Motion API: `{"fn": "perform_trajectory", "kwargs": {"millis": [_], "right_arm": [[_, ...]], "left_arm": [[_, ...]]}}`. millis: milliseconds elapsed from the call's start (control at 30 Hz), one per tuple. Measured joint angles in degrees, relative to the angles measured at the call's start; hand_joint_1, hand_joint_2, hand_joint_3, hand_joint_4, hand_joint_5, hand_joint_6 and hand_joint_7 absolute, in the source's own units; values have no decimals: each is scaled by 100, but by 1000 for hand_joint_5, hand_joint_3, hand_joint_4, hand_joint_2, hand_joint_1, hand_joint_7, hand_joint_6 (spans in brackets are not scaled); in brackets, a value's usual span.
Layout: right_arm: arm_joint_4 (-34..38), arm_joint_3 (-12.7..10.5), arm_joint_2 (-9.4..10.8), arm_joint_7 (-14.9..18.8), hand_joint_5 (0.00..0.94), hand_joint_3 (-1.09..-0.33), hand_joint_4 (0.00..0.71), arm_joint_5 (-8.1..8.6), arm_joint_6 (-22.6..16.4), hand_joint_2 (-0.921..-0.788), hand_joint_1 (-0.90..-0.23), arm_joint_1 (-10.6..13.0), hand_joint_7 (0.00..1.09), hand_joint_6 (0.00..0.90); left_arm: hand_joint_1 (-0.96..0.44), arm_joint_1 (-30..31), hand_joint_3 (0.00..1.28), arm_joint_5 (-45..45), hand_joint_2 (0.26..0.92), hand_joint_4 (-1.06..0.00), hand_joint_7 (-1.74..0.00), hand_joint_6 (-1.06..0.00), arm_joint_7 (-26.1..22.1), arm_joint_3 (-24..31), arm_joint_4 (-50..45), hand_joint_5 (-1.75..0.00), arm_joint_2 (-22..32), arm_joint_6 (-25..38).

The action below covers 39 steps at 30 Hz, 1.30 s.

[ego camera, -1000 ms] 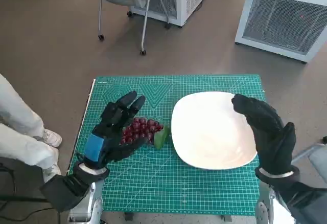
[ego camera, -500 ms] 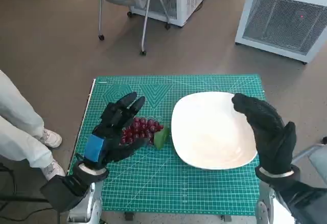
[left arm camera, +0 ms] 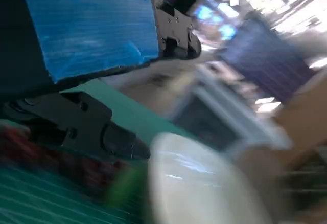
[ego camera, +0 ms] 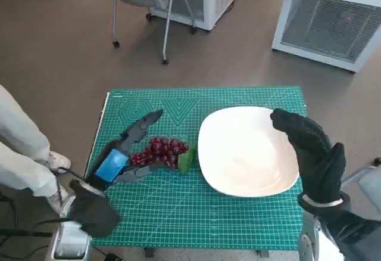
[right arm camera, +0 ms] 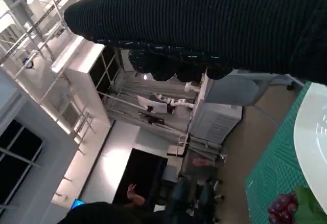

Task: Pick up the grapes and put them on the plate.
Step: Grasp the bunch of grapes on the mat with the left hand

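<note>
While my left hand (ego camera: 122, 154) lies open, fingers spread above the grapes (ego camera: 159, 151) without gripping, my right hand (ego camera: 312, 154) hovers open over the plate (ego camera: 238, 154) beside them.

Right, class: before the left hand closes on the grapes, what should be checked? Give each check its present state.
1. Bunch of dark red grapes with a green leaf lies on the green cutting mat, beside the plate: ok.
2. Blue-taped black left hand at the grapes, fingers spread around them: not ok, still above them.
3. Grapes firmly held: not ok, not lifted.
4. Round white plate has bare room: ok.
5. Black-gloved right hand over the plate's edge, possibly obstructing: cannot tell.
</note>
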Motion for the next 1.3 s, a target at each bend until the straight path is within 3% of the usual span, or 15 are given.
{"fn": "perform_trajectory", "kwargs": {"millis": [233,733,1000,1300], "right_arm": [[33,1,0,0,11,-562,657,-5,-2,-921,-483,-2,835,238],[41,-8,-9,-1,11,-564,656,-4,19,-921,-481,-9,834,238],[41,-19,-12,-1,11,-564,656,2,23,-921,-480,-14,835,238],[57,-49,-16,1,11,-564,656,11,22,-921,-478,-26,835,238]], "left_arm": [[-56,-79,3,1309,709,-201,-15,-456,87,-576,-279,-6,145,973],[30,-891,15,2090,736,-203,-2,-426,-651,-1545,-107,-2,98,2448],[37,-1316,16,2218,750,-219,0,-417,-789,-1937,448,-8,58,2729],[57,-1790,17,2232,765,-261,-4,-426,-428,-2241,1408,-12,8,2693]]}}
